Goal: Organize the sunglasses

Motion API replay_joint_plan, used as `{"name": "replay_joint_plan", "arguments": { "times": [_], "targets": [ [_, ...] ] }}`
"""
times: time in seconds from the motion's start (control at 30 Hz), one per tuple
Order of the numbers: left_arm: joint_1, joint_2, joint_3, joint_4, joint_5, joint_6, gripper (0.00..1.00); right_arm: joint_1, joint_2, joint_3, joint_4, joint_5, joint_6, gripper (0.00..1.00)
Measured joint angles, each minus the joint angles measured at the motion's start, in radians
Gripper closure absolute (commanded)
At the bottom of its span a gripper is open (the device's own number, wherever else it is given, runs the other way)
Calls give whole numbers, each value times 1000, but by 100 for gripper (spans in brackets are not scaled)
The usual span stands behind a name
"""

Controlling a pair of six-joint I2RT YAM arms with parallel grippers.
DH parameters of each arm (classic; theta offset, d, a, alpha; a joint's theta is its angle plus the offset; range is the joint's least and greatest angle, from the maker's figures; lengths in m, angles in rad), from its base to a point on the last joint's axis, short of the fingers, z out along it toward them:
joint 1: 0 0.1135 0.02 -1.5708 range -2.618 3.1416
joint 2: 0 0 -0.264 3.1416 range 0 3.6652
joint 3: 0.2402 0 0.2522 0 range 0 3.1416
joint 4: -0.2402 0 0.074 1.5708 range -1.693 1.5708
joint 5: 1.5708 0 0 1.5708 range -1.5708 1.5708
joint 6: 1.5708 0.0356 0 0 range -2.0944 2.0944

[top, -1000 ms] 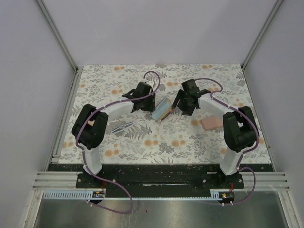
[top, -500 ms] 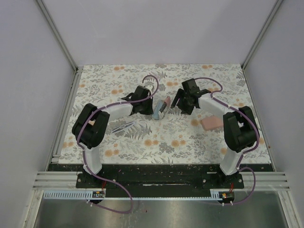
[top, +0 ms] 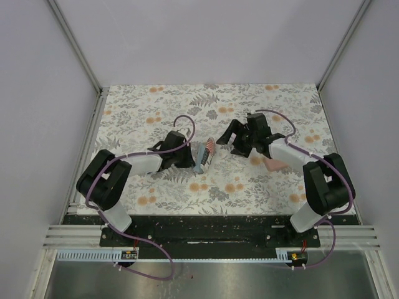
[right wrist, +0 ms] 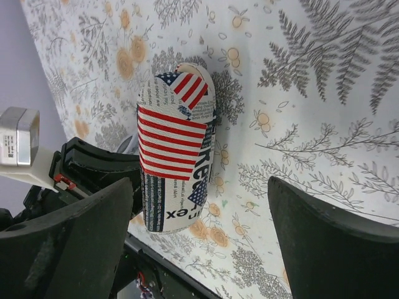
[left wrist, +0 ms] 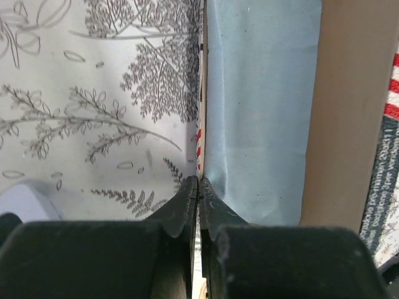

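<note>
We are pinching the flag case [top: 205, 154] with our left gripper [top: 189, 157]. Its jaws are pressing tight together on a thin edge of the case, as the left wrist view shows, with the pale blue lining [left wrist: 262, 112] just to the right of the fingers [left wrist: 181, 208]. The case is standing on its edge on the floral table [top: 156, 106], between our two grippers.

Our right gripper [top: 229, 142] is hanging just right of the case with its jaws spread wide, gripping nothing. Its own camera is looking between the fingers [right wrist: 324, 243] at the striped side of the case [right wrist: 177, 149], with the left gripper [right wrist: 84, 163] behind it.

The pink case [top: 277, 165] is lying partly under our right arm.

We are not making out the sunglasses in any view, so we cannot tell where they are lying.
</note>
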Motion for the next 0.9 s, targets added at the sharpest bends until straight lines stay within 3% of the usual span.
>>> {"name": "replay_joint_plan", "arguments": {
  "times": [0.27, 0.43, 0.9],
  "targets": [
    [-31, -95, -113, 47, -5, -77, 96, -2, -5, -262, 372, -200, 110, 1],
    [-46, -108, -121, 50, -12, -90, 96, 3, 14, -307, 538, -273, 139, 1],
    [-63, -114, -121, 50, -49, -94, 96, 40, 164, -300, 659, -317, 198, 13]
  ]
}}
